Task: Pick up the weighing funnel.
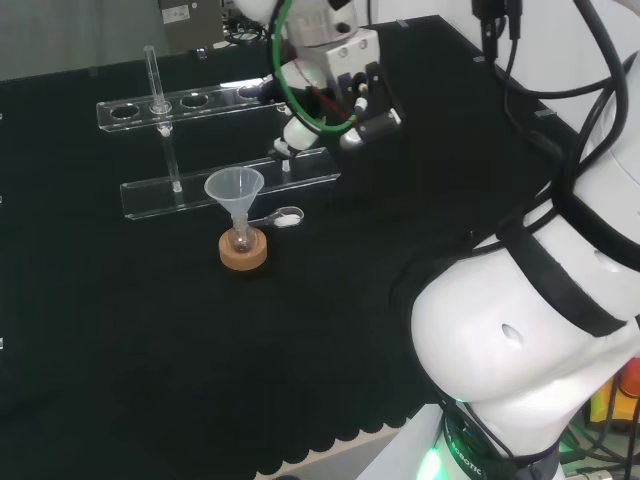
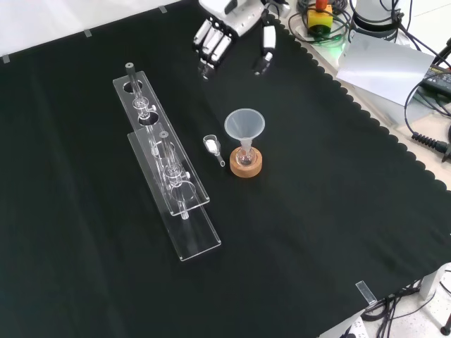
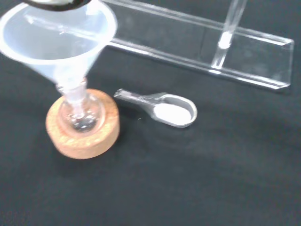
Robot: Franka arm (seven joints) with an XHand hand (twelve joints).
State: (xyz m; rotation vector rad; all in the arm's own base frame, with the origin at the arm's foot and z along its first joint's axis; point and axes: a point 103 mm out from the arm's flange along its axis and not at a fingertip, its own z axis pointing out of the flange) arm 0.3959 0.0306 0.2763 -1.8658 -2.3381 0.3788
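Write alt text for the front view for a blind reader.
A small clear weighing funnel holding white powder lies on black cloth between a clear rack and the big funnel. The open robot hand hangs at the view's top, apart from it.

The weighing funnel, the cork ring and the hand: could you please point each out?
weighing funnel (image 3: 175, 113), wrist view, on its bowl.
cork ring (image 3: 109, 123), wrist view, on its rim.
hand (image 2: 232, 15), front view, on its palm.
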